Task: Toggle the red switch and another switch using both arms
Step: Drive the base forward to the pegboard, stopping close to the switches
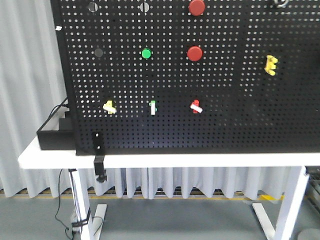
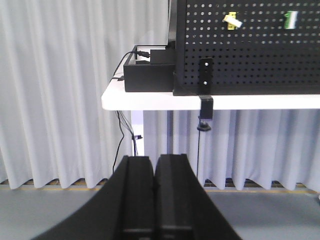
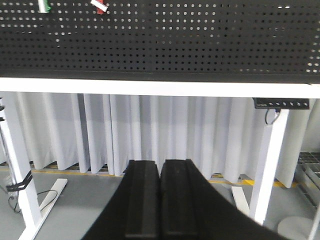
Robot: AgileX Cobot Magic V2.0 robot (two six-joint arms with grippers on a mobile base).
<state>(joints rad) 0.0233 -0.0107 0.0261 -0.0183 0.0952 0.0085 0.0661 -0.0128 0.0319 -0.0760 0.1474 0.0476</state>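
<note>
The red switch (image 1: 195,106), a tiny red body with a white lever, sits low on the black pegboard (image 1: 225,115); the right wrist view catches it at the top left (image 3: 99,5). The pale yellow switch (image 1: 110,106) is further left on the same row, and shows at the top right in the left wrist view (image 2: 232,20). My left gripper (image 2: 154,161) is shut with nothing in it, well below and short of the board. My right gripper (image 3: 161,165) is shut and empty too, low beneath the table edge. Neither arm appears in the front view.
A white-green toggle (image 1: 153,107) sits between the two switches. Round red buttons (image 1: 194,53), a green button (image 1: 146,53) and a chunky yellow bracket (image 1: 270,65) are higher up. A black box (image 1: 55,135) and a clamp (image 1: 100,165) stand at the white table's (image 1: 200,160) left end.
</note>
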